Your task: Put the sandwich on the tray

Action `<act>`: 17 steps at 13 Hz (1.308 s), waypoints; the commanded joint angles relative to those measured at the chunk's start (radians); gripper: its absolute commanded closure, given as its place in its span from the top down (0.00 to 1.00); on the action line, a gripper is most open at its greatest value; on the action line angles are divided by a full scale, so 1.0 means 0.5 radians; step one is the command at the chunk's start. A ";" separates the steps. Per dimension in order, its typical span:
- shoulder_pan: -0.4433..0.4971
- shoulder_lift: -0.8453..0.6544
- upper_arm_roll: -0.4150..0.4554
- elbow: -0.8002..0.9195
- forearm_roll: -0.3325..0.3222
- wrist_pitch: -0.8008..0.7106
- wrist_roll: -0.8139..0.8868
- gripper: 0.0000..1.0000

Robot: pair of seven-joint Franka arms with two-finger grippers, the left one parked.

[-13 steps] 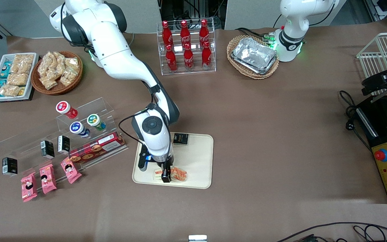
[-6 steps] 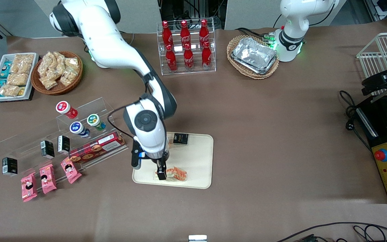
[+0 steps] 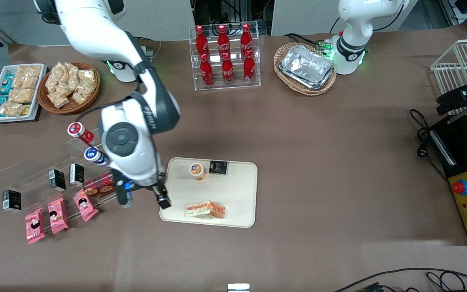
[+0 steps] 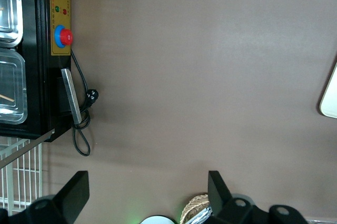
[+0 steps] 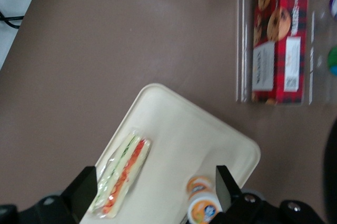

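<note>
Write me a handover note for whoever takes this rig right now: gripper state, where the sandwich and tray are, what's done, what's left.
Gripper: open and empty, raised over the tray's corner nearest the clear display stand, clear of the sandwich.
Sandwich: lies flat on the tray, along the edge nearest the front camera, still wrapped.
Also on the tray: an orange-lidded cup and a small black box, both farther from the front camera than the sandwich.
Done: sandwich placed and released.
Left: nothing on the placement; just retract the arm.
</note>
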 commanded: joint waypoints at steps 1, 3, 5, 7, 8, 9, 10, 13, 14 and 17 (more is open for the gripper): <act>-0.039 -0.148 -0.071 -0.054 -0.059 -0.170 -0.577 1.00; -0.143 -0.212 -0.071 -0.060 -0.059 -0.176 -1.000 1.00; -0.247 -0.277 -0.071 -0.072 -0.050 -0.182 -1.400 1.00; -0.330 -0.377 -0.071 -0.167 -0.037 -0.179 -1.713 1.00; -0.370 -0.430 -0.071 -0.216 -0.037 -0.182 -1.863 1.00; -0.413 -0.494 -0.071 -0.274 -0.037 -0.179 -2.047 1.00; -0.483 -0.561 -0.068 -0.327 -0.037 -0.179 -2.258 1.00; -0.655 -0.685 -0.074 -0.398 -0.028 -0.268 -2.723 1.00; -0.689 -0.715 -0.077 -0.401 -0.046 -0.320 -2.803 1.00; -0.876 -0.777 -0.074 -0.401 -0.028 -0.400 -3.244 1.00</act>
